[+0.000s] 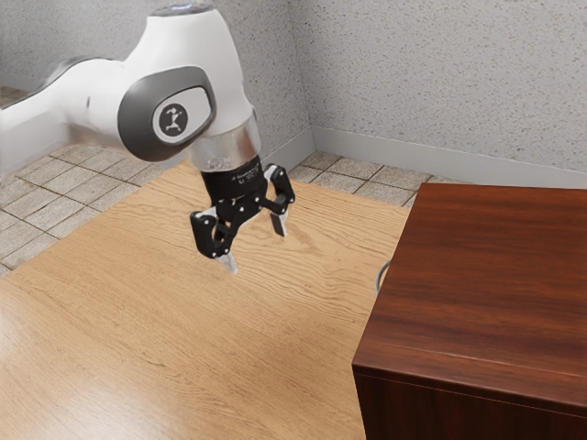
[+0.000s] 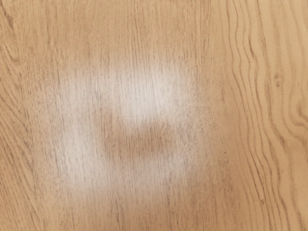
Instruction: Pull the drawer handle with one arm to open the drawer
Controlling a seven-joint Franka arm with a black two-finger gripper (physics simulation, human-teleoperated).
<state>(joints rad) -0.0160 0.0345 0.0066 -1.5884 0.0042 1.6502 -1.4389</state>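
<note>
Fingers [image 1: 227, 259] spread, the tool [image 1: 255, 246] hung above the wooden bench [image 1: 138, 348], left of centre in the exterior view. The drawer handle [image 1: 380, 275] showed as a grey curve on the dark cabinet [image 1: 486, 275] at lower right, well apart from the tool.

Elevated side view across table [image 1: 138, 348]; wrist view close above it

The black gripper [image 1: 255, 246] hangs above the wooden table [image 1: 138, 348], fingers [image 1: 209, 234] spread apart. At the exterior view's right stands a dark cabinet [image 1: 477, 275], its grey handle [image 1: 381, 275] on the side facing the gripper.
</note>
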